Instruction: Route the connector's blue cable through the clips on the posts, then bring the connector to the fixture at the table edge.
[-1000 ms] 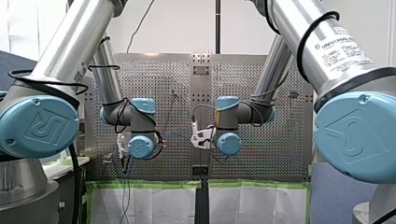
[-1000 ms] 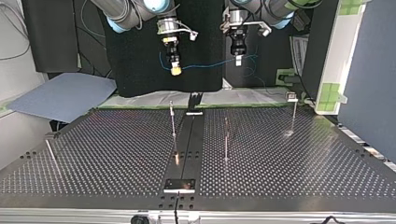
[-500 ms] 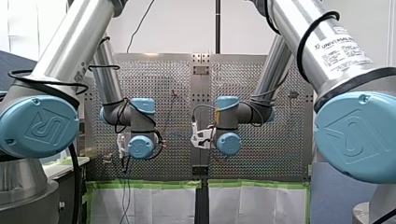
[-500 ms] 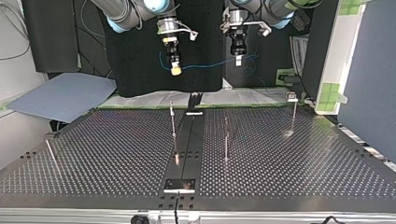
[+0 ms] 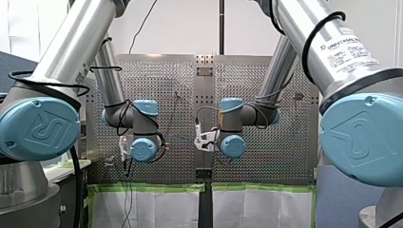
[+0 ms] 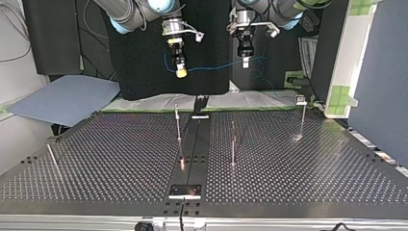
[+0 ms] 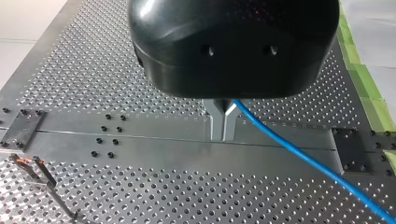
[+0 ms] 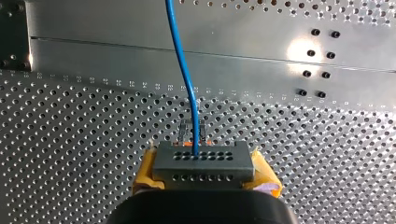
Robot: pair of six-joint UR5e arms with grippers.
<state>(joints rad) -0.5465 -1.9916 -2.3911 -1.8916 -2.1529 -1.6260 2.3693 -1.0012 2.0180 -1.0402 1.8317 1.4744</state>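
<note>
1. My right gripper [image 8: 203, 175] is closed on the connector [image 8: 203, 156], a small grey block with rows of holes. Its yellow pads [image 8: 145, 173] press on the block's two short ends.
2. The blue cable [image 8: 183, 70] leaves the middle of the connector's face and runs on ahead of the gripper, above the perforated table [image 8: 70, 140].
3. My left gripper [image 7: 222, 134] has its metal fingers [image 7: 215, 122] pinched shut on the cable further along. The cable comes out beside them and trails off toward the table's edge.
4. In the top view both grippers hang well above the table, with the cable strung between them in a shallow sag. None of it lies in a clip [image 7: 29, 163] on the posts [image 6: 178, 124], so I judge the routing is not yet begun.
5. The connector looks light and rigid, so a pinch on its flat ends should hold. Its smooth sides might let it twist if the cable tugs sideways.
6. The cable looks thin, limp and light, and it will likely droop wherever it is unsupported. It probably needs both holds and a gentle tension to steer it, with the second hold close to the stretch being seated.
7. Pulling hard could strain the wire where it enters the connector, or slide it through the metal fingers. The posts look slender and may flex.
</note>
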